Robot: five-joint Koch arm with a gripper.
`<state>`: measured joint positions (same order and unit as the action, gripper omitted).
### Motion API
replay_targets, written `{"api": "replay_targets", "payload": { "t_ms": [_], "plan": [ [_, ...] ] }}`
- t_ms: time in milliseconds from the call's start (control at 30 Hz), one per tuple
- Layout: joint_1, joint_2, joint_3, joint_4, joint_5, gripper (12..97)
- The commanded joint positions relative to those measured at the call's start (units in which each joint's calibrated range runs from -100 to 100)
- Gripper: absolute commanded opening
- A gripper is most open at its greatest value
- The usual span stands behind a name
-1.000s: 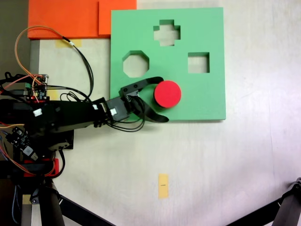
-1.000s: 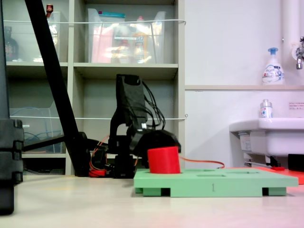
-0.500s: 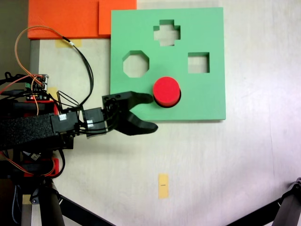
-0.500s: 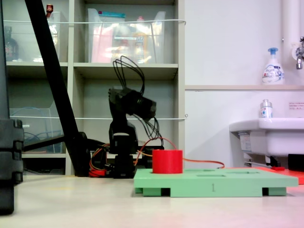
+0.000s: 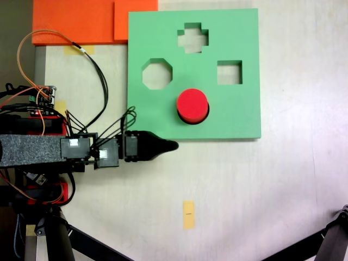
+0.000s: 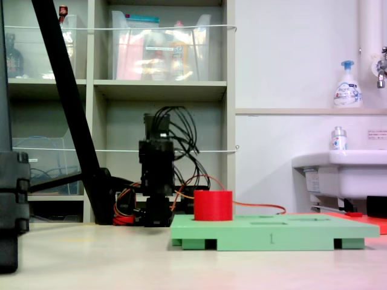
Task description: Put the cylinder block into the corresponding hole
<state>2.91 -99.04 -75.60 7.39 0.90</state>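
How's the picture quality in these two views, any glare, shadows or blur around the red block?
In the top-down fixed view, light is even and soft; the cylinder block casts a thin dark shadow along its lower edge, and the tool looks slightly soft. In the low side fixed view, the block is sharp and the shelf bins show mild glare.

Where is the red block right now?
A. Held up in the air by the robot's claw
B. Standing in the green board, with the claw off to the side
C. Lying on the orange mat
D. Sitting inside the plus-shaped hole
B: the red block stands upright in the green board, below the octagon and square holes, while the gripper sits apart from it over the table, off the board's edge.
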Motion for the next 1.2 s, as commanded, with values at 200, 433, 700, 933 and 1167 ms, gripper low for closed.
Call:
{"api": "replay_targets", "payload": {
  "t_ms": [200, 433, 700, 933, 1167],
  "plan": [
    [0.2, -0.96, -22.11, 12.11, -6.59, 49.5],
    [0.05, -0.96, -24.4, 12.11, -6.69, 49.4],
    [-1.71, -0.96, -24.4, -7.25, -6.64, 47.8],
    [-1.76, -0.96, -24.4, -6.09, -6.64, 48.6],
    [-1.71, -0.96, -24.4, -5.61, -6.64, 48.7]
  ]
}}
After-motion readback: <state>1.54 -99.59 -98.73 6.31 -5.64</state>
